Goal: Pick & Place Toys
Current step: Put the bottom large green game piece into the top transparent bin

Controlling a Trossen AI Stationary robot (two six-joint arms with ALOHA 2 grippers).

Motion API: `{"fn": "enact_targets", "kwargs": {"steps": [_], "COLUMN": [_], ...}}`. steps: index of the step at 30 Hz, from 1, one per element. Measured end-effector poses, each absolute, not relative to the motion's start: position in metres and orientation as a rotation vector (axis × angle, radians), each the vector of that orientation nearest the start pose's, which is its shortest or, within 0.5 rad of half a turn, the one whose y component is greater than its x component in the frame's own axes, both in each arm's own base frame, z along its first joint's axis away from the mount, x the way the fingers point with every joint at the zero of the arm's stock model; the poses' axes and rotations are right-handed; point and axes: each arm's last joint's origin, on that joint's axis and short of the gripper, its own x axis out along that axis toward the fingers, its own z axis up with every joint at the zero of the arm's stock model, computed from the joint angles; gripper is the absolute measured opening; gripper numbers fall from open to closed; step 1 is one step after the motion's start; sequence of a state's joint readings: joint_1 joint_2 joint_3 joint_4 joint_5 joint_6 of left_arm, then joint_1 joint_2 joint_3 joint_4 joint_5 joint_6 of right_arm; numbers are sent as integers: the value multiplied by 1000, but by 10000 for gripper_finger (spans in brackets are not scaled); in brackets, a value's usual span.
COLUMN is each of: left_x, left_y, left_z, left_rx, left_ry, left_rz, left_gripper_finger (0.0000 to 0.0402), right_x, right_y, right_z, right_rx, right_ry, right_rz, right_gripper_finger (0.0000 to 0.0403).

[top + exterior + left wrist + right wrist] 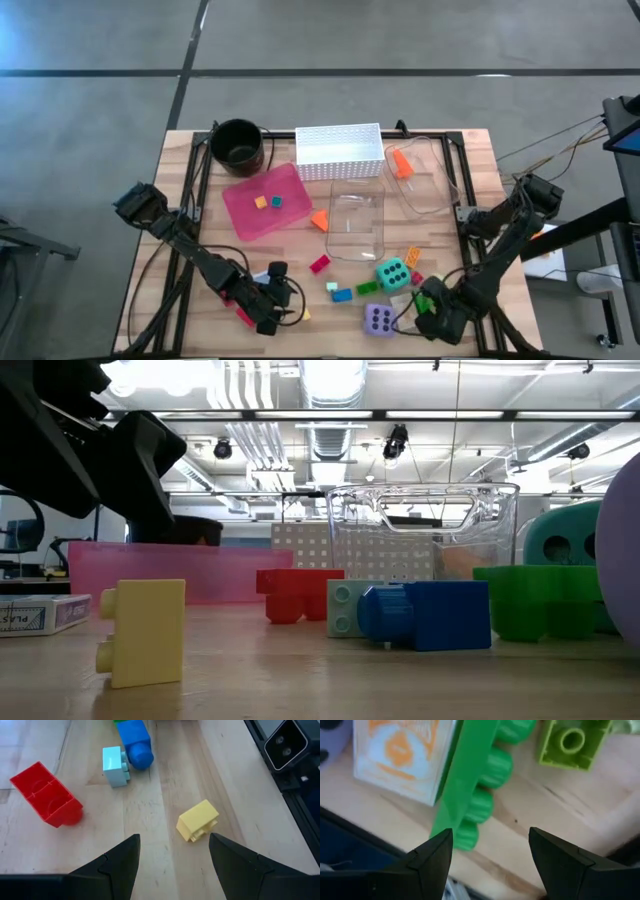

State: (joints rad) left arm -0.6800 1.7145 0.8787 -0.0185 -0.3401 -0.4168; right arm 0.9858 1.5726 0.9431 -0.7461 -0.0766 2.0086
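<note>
Two small bricks point(267, 202) lie in the pink tray point(243, 211); both grippers gape empty.

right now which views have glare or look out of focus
Low view: ceiling lights blow out to white glare at the top, and the yellow brick up close looks soft. Right wrist view: the long green brick and the orange card box are blurred. Left wrist view: evenly lit, the yellow brick casts only a faint shadow.
</note>
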Motion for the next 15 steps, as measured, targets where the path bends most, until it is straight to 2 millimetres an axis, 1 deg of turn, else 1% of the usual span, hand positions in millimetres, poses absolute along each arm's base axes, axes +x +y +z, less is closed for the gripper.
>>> {"fn": "enact_targets", "kwargs": {"steps": [10,12,15], "left_x": [262,262,262], "left_y": [-200,-200,-200], "left_z": [152,152,152], "left_rx": [22,21,21], "left_ry": [797,798,798], "left_rz": [-166,-166,-166], "left_gripper_finger": [242,242,242], "right_x": [153,154,156], "right_y": [234,237,240], "right_z": [176,173,163], "right_rx": [1021,1023,997], "right_ry": [1418,1413,1420], "right_rz": [-575,-572,-601], "right_gripper_finger": [261,261,261]}}
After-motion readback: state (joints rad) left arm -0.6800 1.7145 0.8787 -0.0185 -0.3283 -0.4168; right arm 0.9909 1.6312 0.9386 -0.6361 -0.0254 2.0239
